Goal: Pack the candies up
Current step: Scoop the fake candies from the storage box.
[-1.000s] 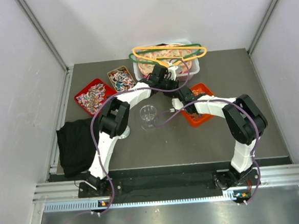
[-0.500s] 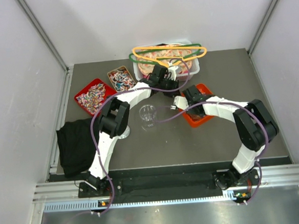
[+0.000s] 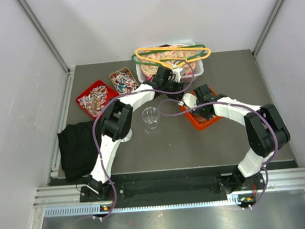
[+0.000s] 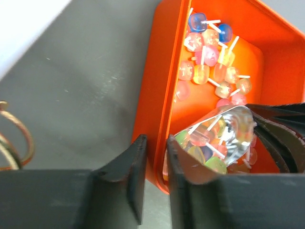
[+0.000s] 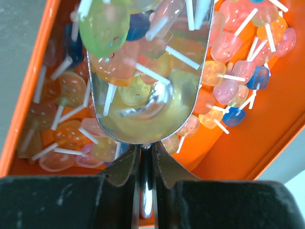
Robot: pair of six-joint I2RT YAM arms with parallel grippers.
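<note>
The candies here are translucent lollipop sweets (image 4: 209, 62) in mixed colours, lying in an orange tray (image 4: 162, 86). My left gripper (image 4: 156, 148) is opening around that tray's rim, one finger outside the wall and one inside. My right gripper (image 5: 147, 152) is shut on the handle of a metal scoop (image 5: 143, 105). The scoop is heaped with candies and hangs low over those in the tray (image 5: 238, 71). From above, the left gripper (image 3: 179, 91) and the right gripper (image 3: 194, 105) meet at the orange tray (image 3: 201, 122).
A clear plastic cup (image 3: 151, 116) stands left of the orange tray. A red tray (image 3: 94, 96) and a brown tray (image 3: 123, 81) of speckled sweets sit at the back left. Coloured hangers (image 3: 172, 53) lie across a white bin (image 3: 196, 69). Black cloth (image 3: 76, 148) lies at the left edge.
My right arm has turned, bringing the scoop a little lower over the orange tray. The left arm has stayed on the tray's rim.
</note>
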